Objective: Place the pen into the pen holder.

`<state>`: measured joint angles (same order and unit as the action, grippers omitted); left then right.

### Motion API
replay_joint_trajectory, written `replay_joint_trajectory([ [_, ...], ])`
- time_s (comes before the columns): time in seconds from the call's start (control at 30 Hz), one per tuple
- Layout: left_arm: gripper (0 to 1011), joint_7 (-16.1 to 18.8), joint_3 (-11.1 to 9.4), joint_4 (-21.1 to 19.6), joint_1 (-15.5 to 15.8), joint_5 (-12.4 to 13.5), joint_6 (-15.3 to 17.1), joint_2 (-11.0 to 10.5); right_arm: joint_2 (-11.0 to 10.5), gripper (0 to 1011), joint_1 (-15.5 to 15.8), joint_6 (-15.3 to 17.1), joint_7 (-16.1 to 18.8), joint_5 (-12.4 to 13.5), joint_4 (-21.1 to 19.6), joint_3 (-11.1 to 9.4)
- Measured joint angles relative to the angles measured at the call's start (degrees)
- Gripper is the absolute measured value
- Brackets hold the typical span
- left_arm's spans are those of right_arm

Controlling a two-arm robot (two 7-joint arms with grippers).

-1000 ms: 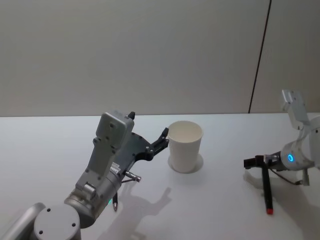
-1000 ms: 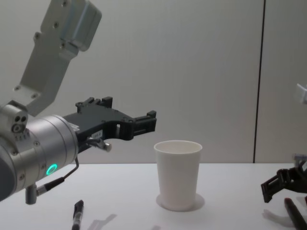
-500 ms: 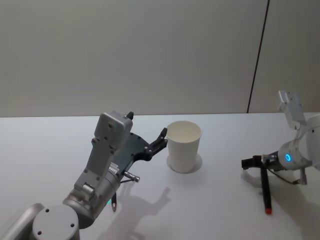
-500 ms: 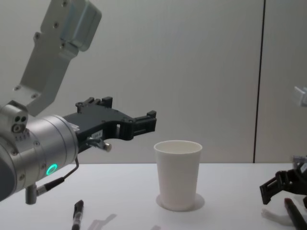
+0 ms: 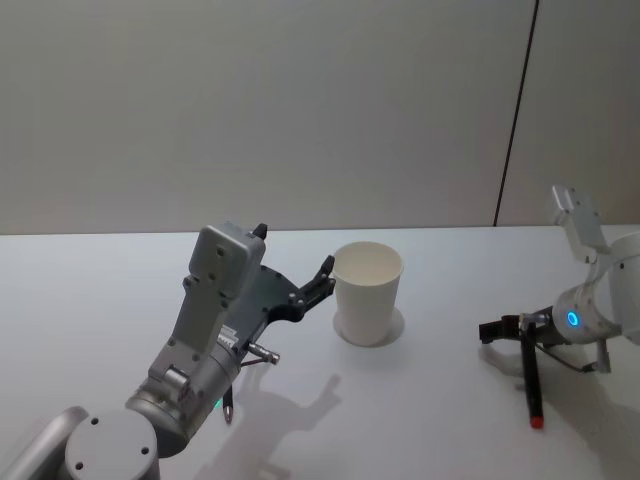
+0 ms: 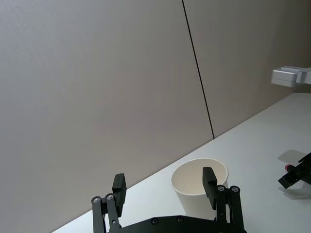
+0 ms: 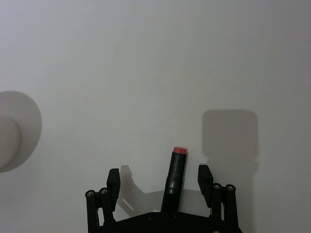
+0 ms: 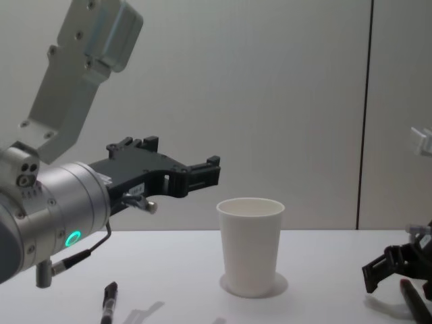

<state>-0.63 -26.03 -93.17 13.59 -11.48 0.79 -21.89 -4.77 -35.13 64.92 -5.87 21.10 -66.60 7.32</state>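
The white bench [image 5: 90,300] carries the pen holder [image 5: 367,297] (upright, nearer the far edge), a red-tipped pen [image 5: 531,388] toward the right edge, and a dark pen [image 8: 109,304] toward the left.

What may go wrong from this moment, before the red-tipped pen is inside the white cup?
1. The right gripper, open, straddles the pen at the end away from its red tip, off centre between the fingers. Closing may roll it, and an end grasp may let it swing when lifted.
2. The left gripper hovers open close beside the rim of the pen holder. It may crowd the approach or knock it over.
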Motion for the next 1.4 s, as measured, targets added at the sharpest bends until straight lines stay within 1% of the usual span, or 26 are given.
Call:
replay_joint_trajectory([
  [0.1, 1004, 0.0, 0.0, 0.0, 0.0, 0.0, 0.0, 0.0, 0.0, 1002, 0.0, 0.0, 0.2, -0.2, 0.1, -0.1],
  [0.23, 1004, 0.0, 0.0, 0.0, 0.0, 0.0, 0.0, 0.0, 0.1, 933, 0.0, -0.1, 0.6, -0.5, 0.2, -0.2],
  [0.3, 1004, 0.0, 0.0, 0.0, 0.0, 0.0, 0.0, 0.0, 0.2, 839, 0.1, -0.1, 0.8, -0.8, 0.3, -0.2],
  [0.37, 1004, 0.0, 0.0, 0.0, 0.0, 0.0, 0.0, 0.0, 0.2, 823, 0.1, -0.1, 1.1, -1.0, 0.4, -0.3],
  [0.43, 1004, 0.0, 0.0, 0.0, 0.0, 0.0, 0.0, 0.0, 0.2, 771, 0.1, -0.1, 1.3, -1.2, 0.5, -0.3],
  [0.5, 1004, 0.0, 0.0, 0.0, 0.0, 0.0, 0.0, 0.0, 0.3, 694, 0.0, 0.0, 1.5, -1.5, 0.5, -0.4],
  [0.53, 1004, 0.0, 0.0, 0.0, 0.0, 0.0, 0.0, 0.0, 0.3, 682, 0.0, 0.1, 1.6, -1.6, 0.5, -0.4],
  [0.57, 1004, 0.0, 0.0, 0.0, 0.0, 0.0, 0.0, 0.0, 0.3, 614, 0.0, 0.2, 1.8, -1.9, 0.6, -0.4],
  [0.6, 1004, 0.0, 0.0, 0.0, 0.0, 0.0, 0.0, 0.0, 0.3, 614, 0.0, 0.3, 1.9, -2.0, 0.6, -0.5],
  [0.67, 1004, 0.0, 0.0, 0.0, 0.0, 0.0, 0.0, 0.0, 0.3, 553, 0.0, 0.4, 2.0, -2.3, 0.7, -0.5],
  [0.7, 1004, 0.0, 0.0, 0.0, 0.0, 0.0, 0.0, 0.0, 0.3, 487, -0.1, 0.5, 2.2, -2.5, 0.7, -0.5],
  [0.73, 1004, 0.0, 0.0, 0.0, 0.0, 0.0, 0.0, 0.0, 0.3, 478, -0.1, 0.6, 2.4, -2.8, 0.8, -0.5],
  [0.77, 1004, 0.0, 0.0, 0.0, 0.0, 0.0, 0.0, 0.0, 0.3, 431, -0.1, 0.7, 2.5, -3.0, 0.8, -0.5],
  [0.87, 1004, 0.0, 0.0, 0.0, 0.0, 0.0, 0.0, 0.0, 0.3, 343, -0.2, 1.0, 2.9, -3.6, 1.0, -0.4],
  [0.93, 1004, 0.0, 0.0, 0.0, 0.0, 0.0, 0.0, 0.0, 0.3, 245, -0.3, 1.3, 3.3, -4.0, 1.1, -0.4],
  [0.97, 1004, 0.0, 0.0, 0.0, 0.0, 0.0, 0.0, 0.0, 0.3, 223, -0.3, 1.3, 3.4, -4.2, 1.1, -0.3],
  [1.0, 1004, 0.0, 0.0, 0.0, 0.0, 0.0, 0.0, 0.0, 0.3, 223, -0.4, 1.4, 3.6, -4.4, 1.1, -0.3],
  [1.07, 1004, 0.0, 0.0, 0.0, 0.0, 0.0, 0.0, 0.0, 0.4, 175, -0.4, 1.6, 3.8, -4.7, 1.2, -0.3],
  [1.4, 1004, 0.0, 0.0, 0.0, 0.0, 0.0, 0.0, 0.0, 0.4, 175, -0.7, 2.0, 5.4, -6.9, 1.3, 0.0],
])
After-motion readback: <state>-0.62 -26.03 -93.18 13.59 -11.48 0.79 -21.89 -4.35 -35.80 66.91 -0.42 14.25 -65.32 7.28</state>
